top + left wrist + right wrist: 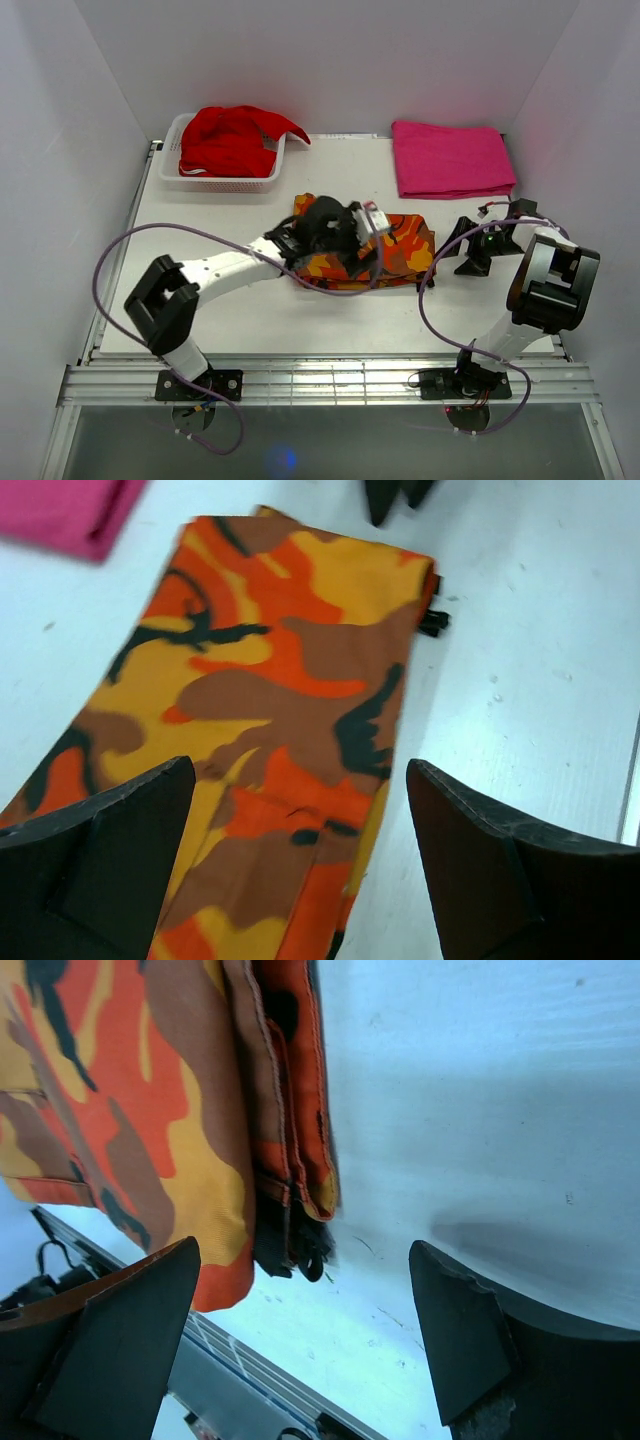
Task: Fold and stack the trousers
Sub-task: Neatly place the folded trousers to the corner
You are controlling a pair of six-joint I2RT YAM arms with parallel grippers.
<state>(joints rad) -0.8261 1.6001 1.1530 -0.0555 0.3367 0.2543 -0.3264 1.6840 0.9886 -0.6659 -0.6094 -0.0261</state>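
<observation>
The left arm [215, 268] and right arm [550, 282] have white shells, black joints and black wedge fingers [90, 870]. Purple cables [96, 280] loop from the bases [198, 385] at 7 and 5 o'clock.

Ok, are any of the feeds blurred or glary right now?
Top external: sharp except for the motion-blurred left arm, and evenly lit, no glare on the work area. Left wrist: slightly soft across the trousers, and the pink cloth in the corner is blurred. Right wrist: the folded edge is crisp, with a faint shadow on the table.
</observation>
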